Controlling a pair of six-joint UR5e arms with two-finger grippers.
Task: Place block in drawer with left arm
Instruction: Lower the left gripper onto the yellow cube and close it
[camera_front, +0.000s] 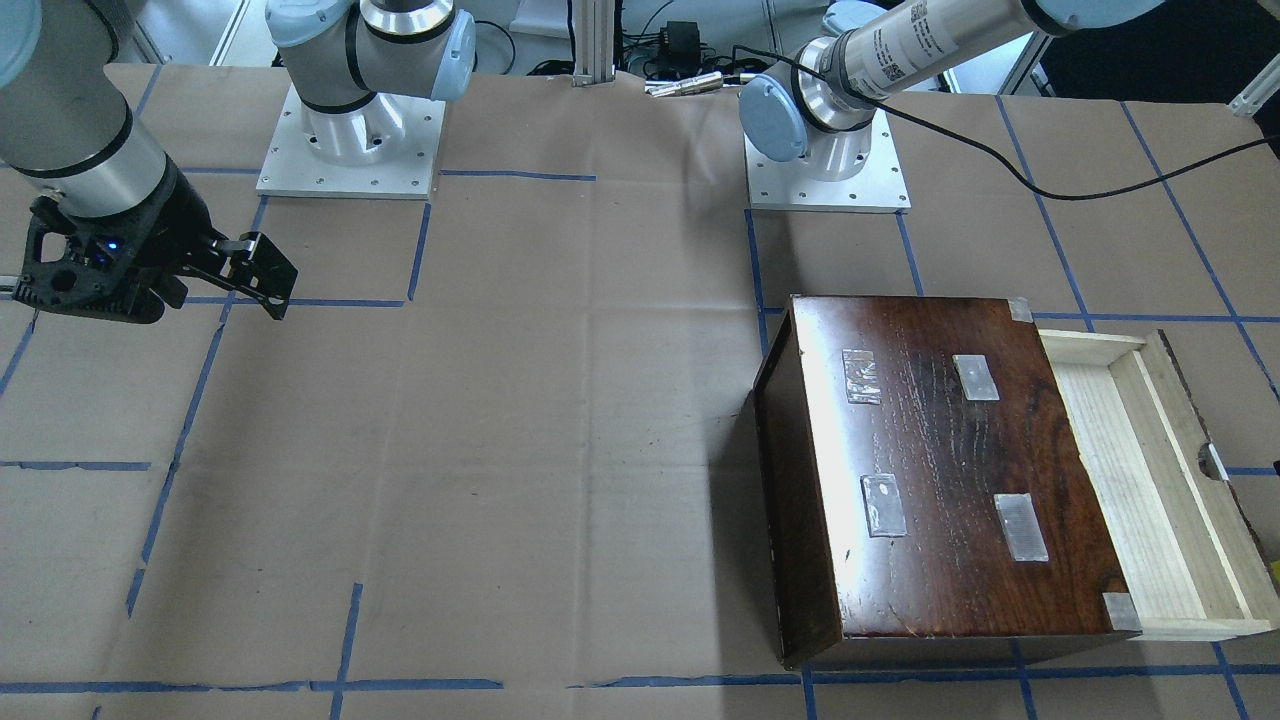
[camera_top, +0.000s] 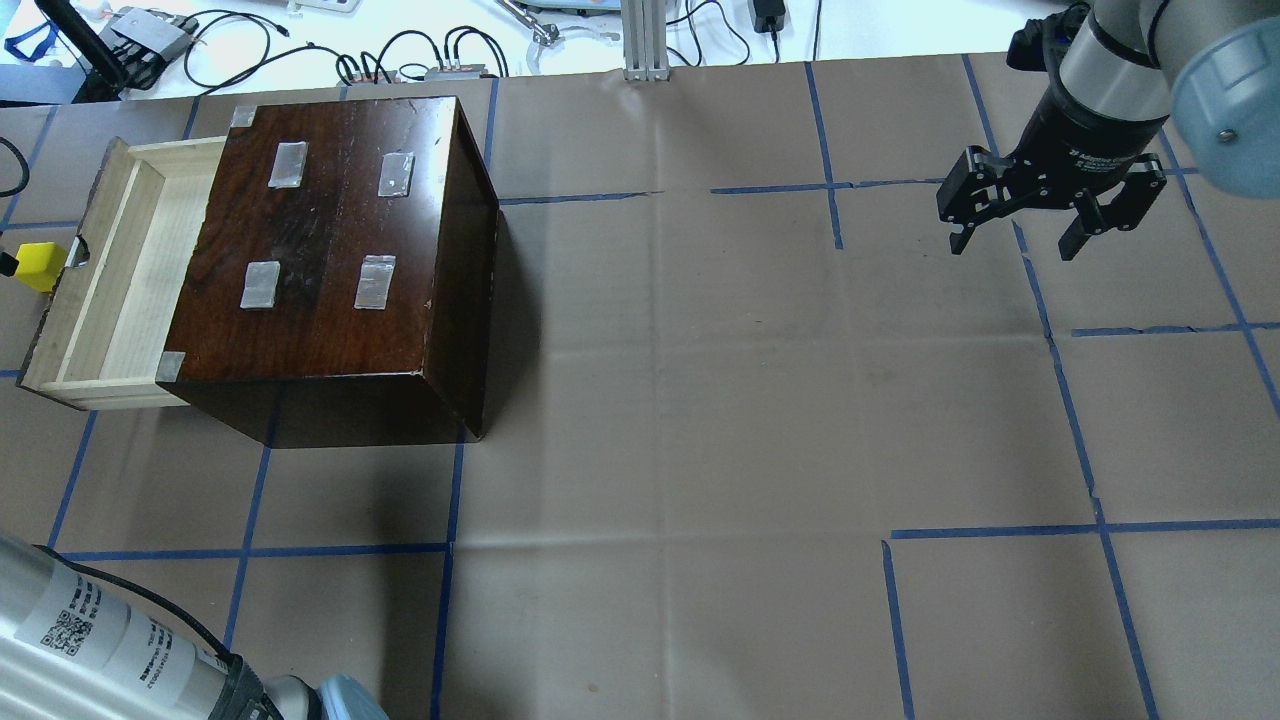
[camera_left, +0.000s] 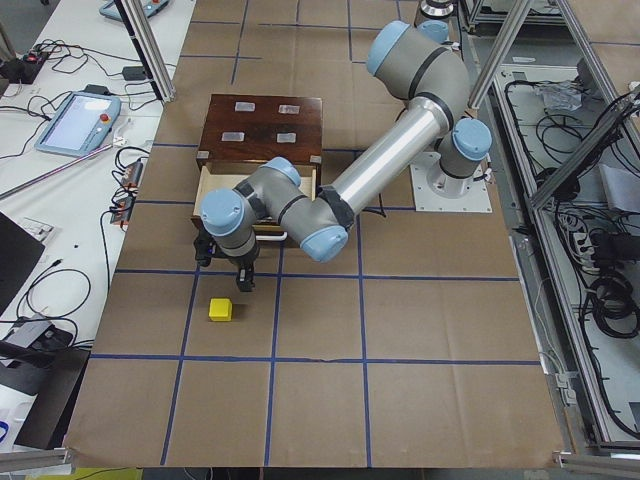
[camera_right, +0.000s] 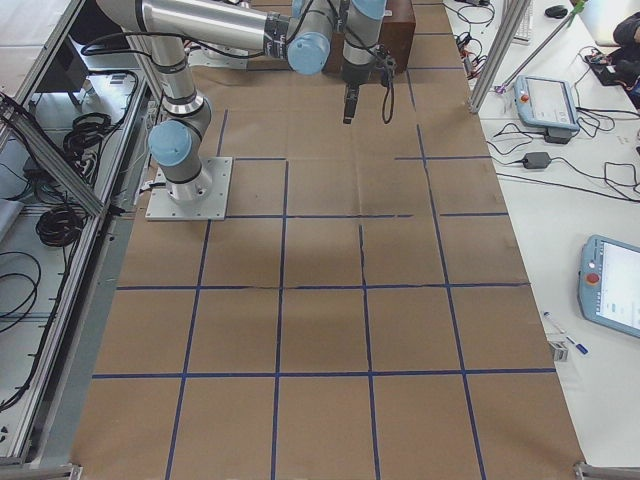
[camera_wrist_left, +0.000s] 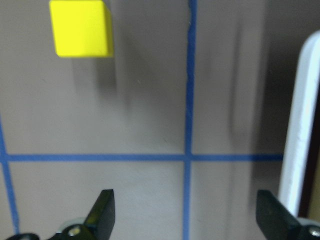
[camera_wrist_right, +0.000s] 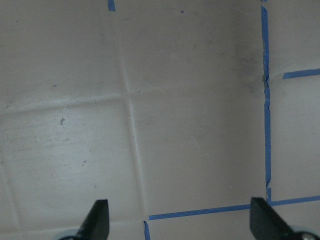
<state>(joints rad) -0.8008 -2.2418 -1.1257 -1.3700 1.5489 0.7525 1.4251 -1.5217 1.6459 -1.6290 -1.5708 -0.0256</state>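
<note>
Downward, left end effector (camera_wrist_left: 185, 205) spread — block (camera_wrist_left: 81, 27) apart

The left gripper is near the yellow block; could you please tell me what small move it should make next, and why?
Probably shift the left gripper away from the drawer until the block sits between its open fingers. In the left wrist view the block lies on the table off to the upper left, outside the gap, so lowering now would likely miss it.
</note>
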